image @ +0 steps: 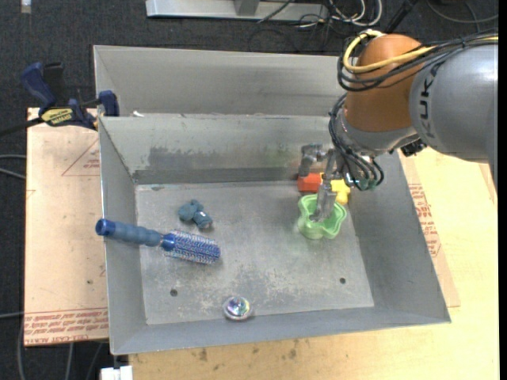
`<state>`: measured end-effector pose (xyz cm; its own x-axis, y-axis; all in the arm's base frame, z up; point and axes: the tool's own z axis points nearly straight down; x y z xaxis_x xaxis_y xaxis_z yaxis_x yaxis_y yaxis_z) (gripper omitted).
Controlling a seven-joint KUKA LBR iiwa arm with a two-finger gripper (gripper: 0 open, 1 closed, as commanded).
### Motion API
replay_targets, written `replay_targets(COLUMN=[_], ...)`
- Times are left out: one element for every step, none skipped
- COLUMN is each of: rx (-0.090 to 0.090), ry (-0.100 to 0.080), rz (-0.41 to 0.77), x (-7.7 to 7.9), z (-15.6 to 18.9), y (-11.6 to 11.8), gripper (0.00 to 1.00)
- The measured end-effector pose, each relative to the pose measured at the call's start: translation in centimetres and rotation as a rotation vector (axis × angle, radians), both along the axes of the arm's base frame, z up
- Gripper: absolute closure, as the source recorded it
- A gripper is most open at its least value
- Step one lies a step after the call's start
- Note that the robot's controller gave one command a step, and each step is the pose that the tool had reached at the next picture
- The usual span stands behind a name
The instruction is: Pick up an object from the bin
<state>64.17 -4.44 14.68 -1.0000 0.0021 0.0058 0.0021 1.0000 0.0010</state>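
Note:
My gripper (324, 209) reaches down at the right side of the bin floor, its tip inside or just above a translucent green cup with a wavy, flower-shaped rim (339, 221). Right behind the cup lie a small orange block (308, 184) and a yellow block (341, 189), both partly hidden by the gripper's body. Whether the gripper touches the cup's wall cannot be made out.
A blue-handled brush with blue bristles (162, 240) lies on the left of the floor. A small blue-grey lump (195, 213) sits just behind it. A shiny little ball (237, 308) rests near the front wall. The arm's orange cover and cables hang over the bin's right rear.

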Motion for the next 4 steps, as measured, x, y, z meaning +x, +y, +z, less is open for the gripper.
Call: replay_targets(rx=[-0.001,0.002,0.002,-0.002], ry=[-0.006,-0.008,-0.01,-0.016], rz=[0.345,0.896,0.894,0.954], x=[-2.3,-4.8,-4.7,-6.6], z=[-7.5,-7.6,-7.6,6.2], y=[-4.6,-2.7,-2.7,-1.8], gripper=[0.0,0.0,1.0,1.0])
